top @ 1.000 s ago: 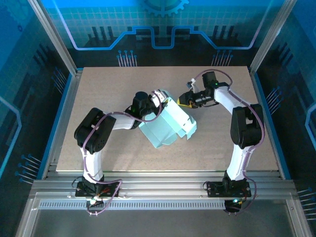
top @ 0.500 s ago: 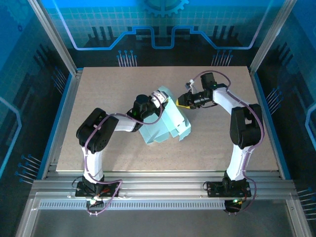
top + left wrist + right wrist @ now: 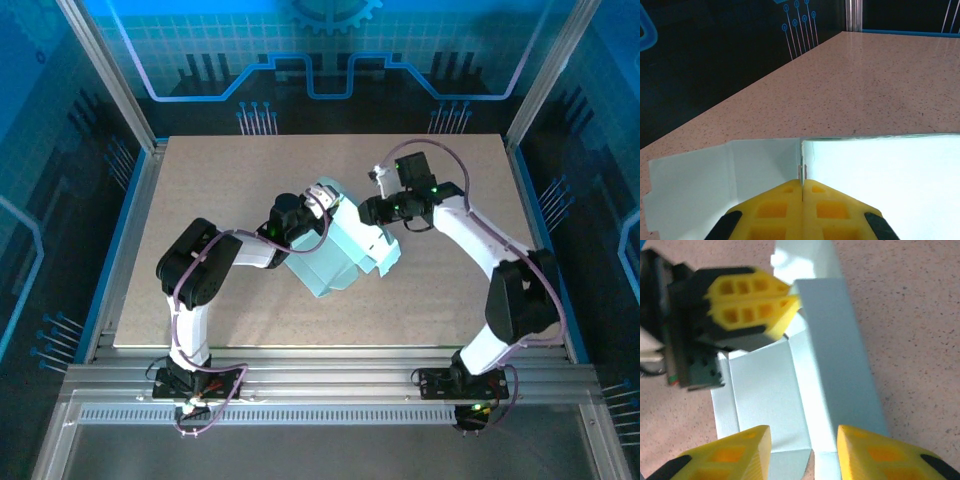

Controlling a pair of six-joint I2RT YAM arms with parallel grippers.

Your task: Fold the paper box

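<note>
- Right arm has swung in toward the middle since a second ago, its jaws now just over the paper box.
- Speckled surface carries the box near its centre, part-folded, with one panel raised.
- Left jaws are pinched tight on the box's upright far edge.
- Right jaws are spread apart above the box's right side.

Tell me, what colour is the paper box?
Pale mint blue; the paper box shows best in the right wrist view.
</note>
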